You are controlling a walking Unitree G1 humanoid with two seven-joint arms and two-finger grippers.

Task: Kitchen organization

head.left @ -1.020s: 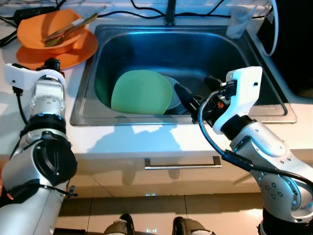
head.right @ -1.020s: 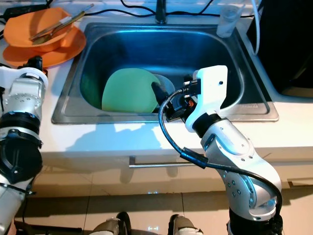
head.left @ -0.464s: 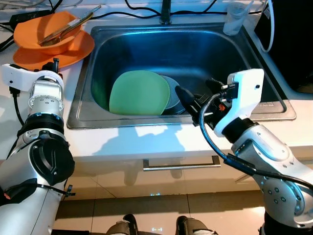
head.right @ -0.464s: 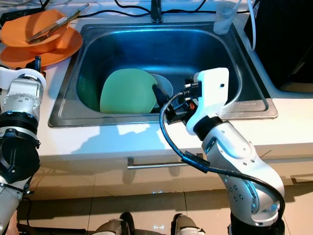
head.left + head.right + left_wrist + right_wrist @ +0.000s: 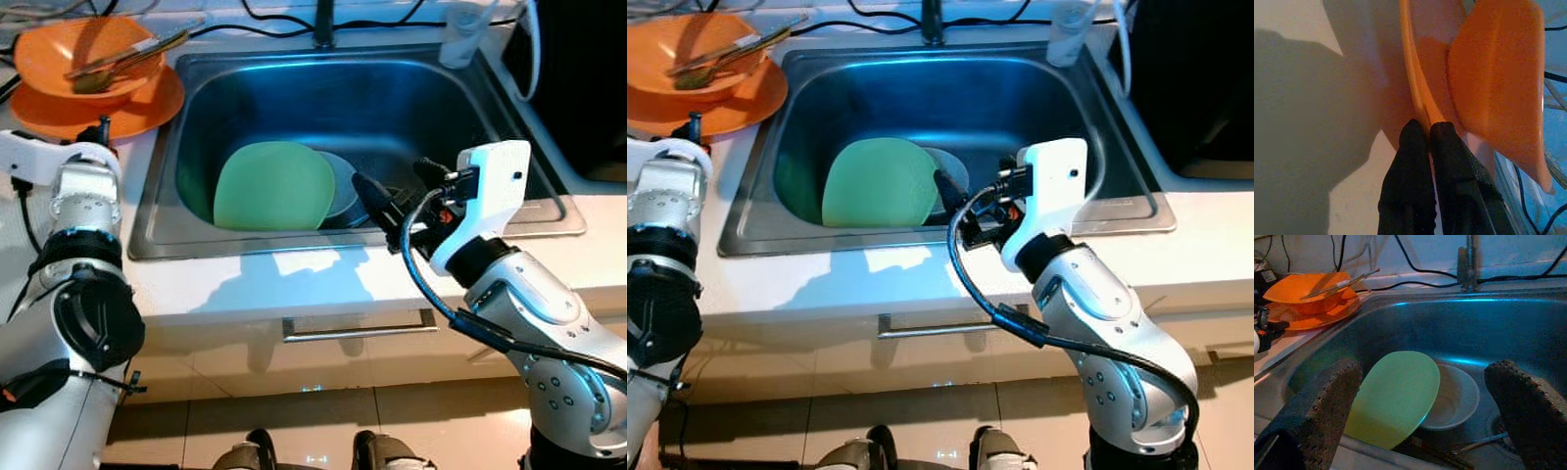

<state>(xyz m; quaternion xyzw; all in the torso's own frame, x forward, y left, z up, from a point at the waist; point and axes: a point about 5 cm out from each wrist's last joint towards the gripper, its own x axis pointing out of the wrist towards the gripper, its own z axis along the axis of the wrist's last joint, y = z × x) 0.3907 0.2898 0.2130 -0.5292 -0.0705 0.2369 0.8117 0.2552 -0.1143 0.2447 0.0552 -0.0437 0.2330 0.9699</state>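
In the steel sink (image 5: pixel 460 108), the left eye view shows a green plate (image 5: pixel 273 186) leaning tilted over a pale bowl (image 5: pixel 342 184). The right claw (image 5: pixel 392 191) hangs over the sink's near edge, released, fingers wide apart. On the bench (image 5: pixel 294 279) left of the sink sits an orange plate (image 5: pixel 137 110) carrying an orange bowl (image 5: pixel 69 49) with utensils (image 5: pixel 122 61) laid across it.

The right eye view gives the same layout, with a clear cup (image 5: pixel 1065 34) at the sink's far right corner.

The left wrist view shows the left claw (image 5: pixel 1429 134) clenched on the orange plate's rim.

The right wrist view shows the green plate resting against the bowl, between the spread fingers (image 5: pixel 1327 406).
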